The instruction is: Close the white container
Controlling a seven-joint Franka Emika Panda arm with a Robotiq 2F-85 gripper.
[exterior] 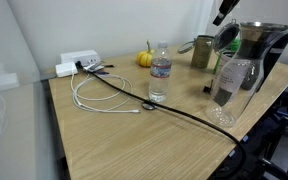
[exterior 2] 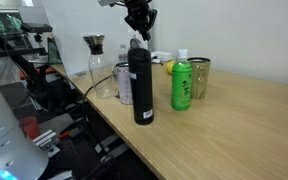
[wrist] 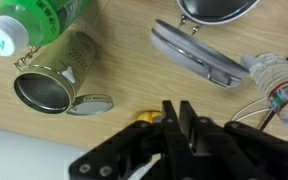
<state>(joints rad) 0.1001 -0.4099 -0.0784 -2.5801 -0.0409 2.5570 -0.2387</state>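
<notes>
The gripper is at the bottom middle of the wrist view, fingers nearly closed, holding nothing. The container is at the top right, its lid flipped open.

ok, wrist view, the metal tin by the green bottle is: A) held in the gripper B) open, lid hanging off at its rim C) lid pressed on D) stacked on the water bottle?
B: the metal tin shows its open mouth, and the lid sits off to one side at the rim, beside the green bottle.
</notes>
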